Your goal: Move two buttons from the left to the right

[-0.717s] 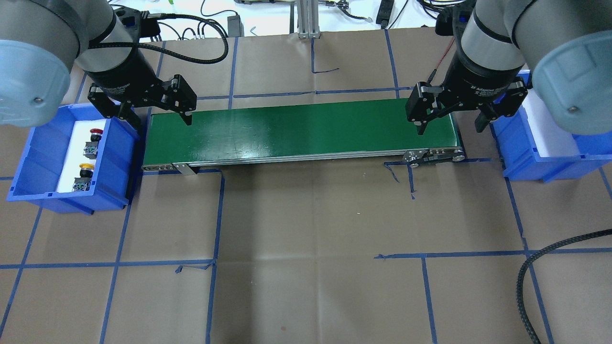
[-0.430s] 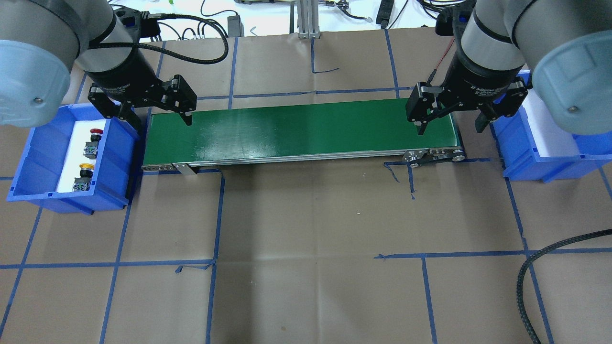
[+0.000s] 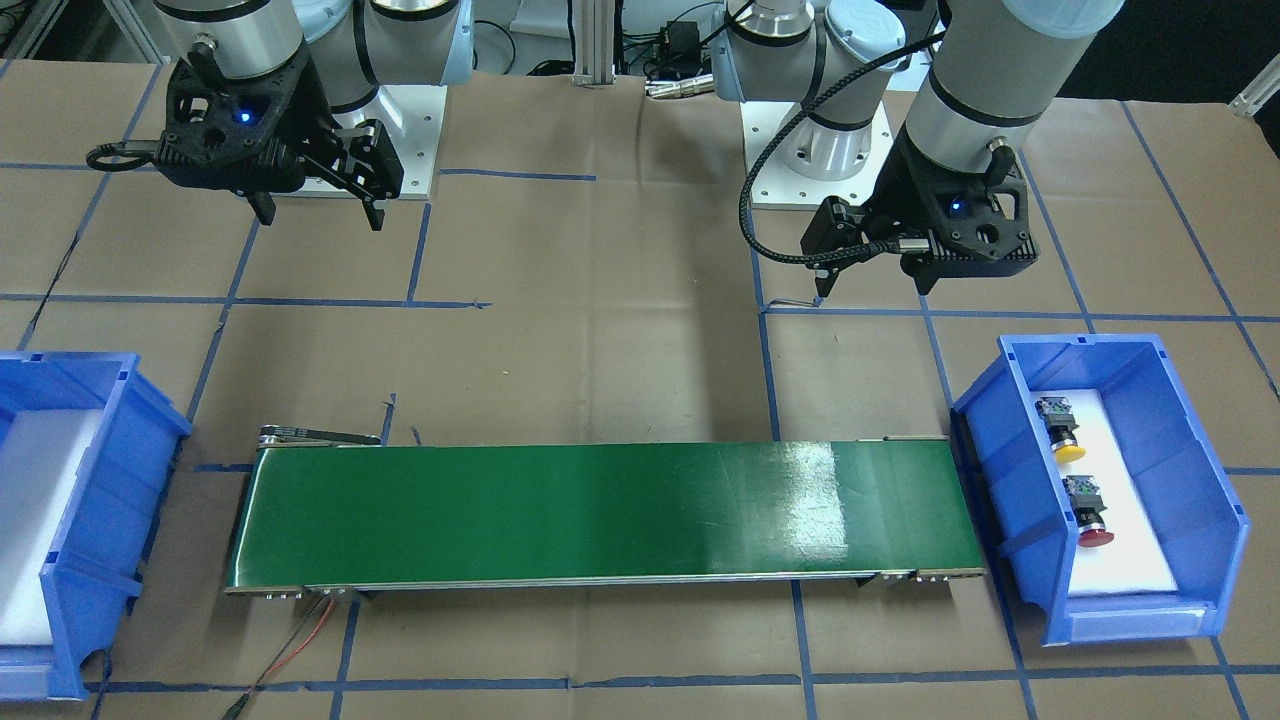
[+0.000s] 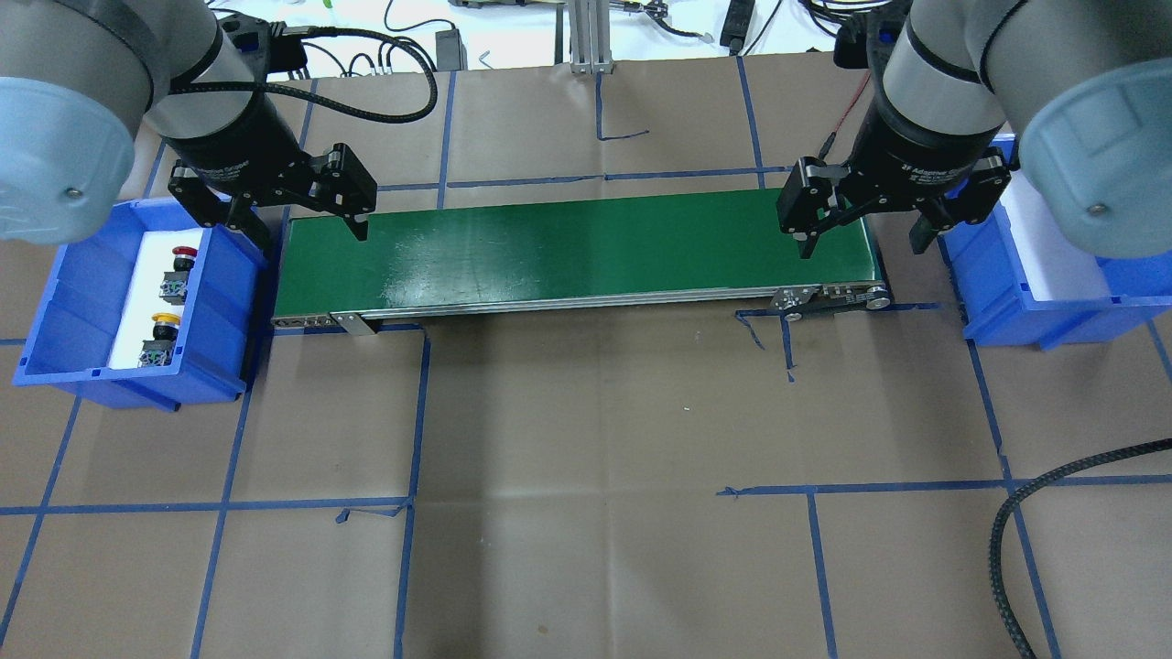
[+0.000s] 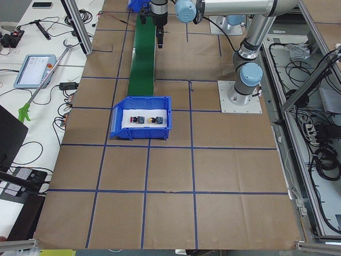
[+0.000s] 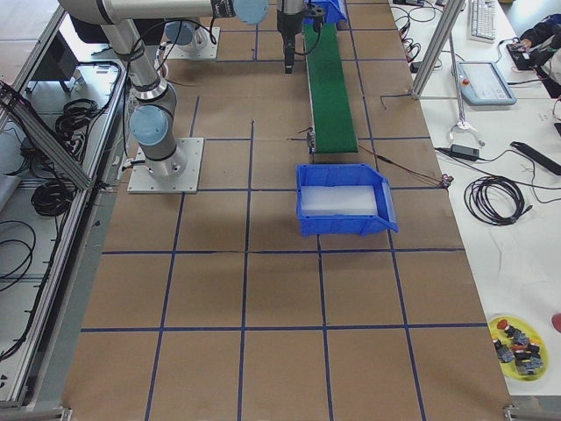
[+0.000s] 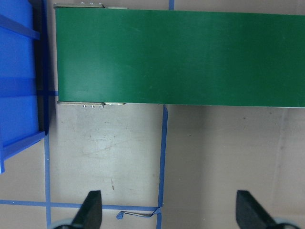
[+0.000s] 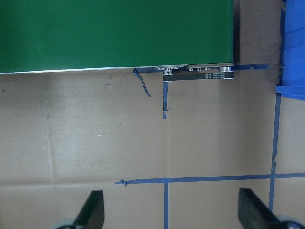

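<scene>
The red button and the yellow button lie on white foam in the blue left bin. They also show in the front view as red and yellow. My left gripper is open and empty. It hangs high over the left end of the green conveyor belt, beside the bin. My right gripper is open and empty above the belt's right end. Both wrist views look straight down on the belt and the brown paper, with the fingertips wide apart.
A blue right bin with only white foam inside stands past the belt's right end. A black braided cable hangs over the near right of the table. Blue tape lines cross the brown paper.
Neither arm nor the buttons have moved. The shiny patch on the green belt has shifted to the left.
</scene>
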`<state>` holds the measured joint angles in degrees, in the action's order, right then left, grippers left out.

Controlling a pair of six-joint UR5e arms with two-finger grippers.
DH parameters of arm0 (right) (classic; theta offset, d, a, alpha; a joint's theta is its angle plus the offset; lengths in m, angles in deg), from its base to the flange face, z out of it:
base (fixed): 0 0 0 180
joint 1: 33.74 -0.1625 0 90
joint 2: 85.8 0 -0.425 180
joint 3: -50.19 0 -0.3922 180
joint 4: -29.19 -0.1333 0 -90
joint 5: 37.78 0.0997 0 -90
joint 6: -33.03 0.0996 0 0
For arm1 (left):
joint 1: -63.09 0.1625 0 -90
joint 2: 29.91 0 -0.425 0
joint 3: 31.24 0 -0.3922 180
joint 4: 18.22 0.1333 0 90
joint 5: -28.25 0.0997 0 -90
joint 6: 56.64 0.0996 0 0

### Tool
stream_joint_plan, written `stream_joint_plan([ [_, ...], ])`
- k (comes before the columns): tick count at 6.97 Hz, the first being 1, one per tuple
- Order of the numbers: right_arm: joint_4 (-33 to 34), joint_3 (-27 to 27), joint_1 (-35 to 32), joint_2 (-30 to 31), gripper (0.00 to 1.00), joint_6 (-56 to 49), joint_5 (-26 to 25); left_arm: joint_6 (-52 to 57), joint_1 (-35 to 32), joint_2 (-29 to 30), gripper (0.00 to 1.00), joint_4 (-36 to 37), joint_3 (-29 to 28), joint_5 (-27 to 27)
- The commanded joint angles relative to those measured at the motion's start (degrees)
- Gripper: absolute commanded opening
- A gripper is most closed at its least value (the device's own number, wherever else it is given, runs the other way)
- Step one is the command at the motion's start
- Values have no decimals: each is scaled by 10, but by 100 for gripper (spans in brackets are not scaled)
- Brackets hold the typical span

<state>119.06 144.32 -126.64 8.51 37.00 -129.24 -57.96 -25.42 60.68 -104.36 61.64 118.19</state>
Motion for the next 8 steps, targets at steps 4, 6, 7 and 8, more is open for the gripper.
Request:
stream_joint_plan([
  [4, 0, 1, 0, 0, 100, 0, 1, 68, 31, -4, 100, 7, -1, 8],
  [6, 0, 1, 0, 0, 100, 0, 0, 160, 130, -7, 100, -1, -5, 8],
  [7, 0, 1, 0, 0, 100, 0, 1, 226, 186, -7, 100, -2, -4, 8],
  [8, 0, 1, 0, 0, 100, 0, 0, 275, 238, -5, 100, -2, 7, 7],
])
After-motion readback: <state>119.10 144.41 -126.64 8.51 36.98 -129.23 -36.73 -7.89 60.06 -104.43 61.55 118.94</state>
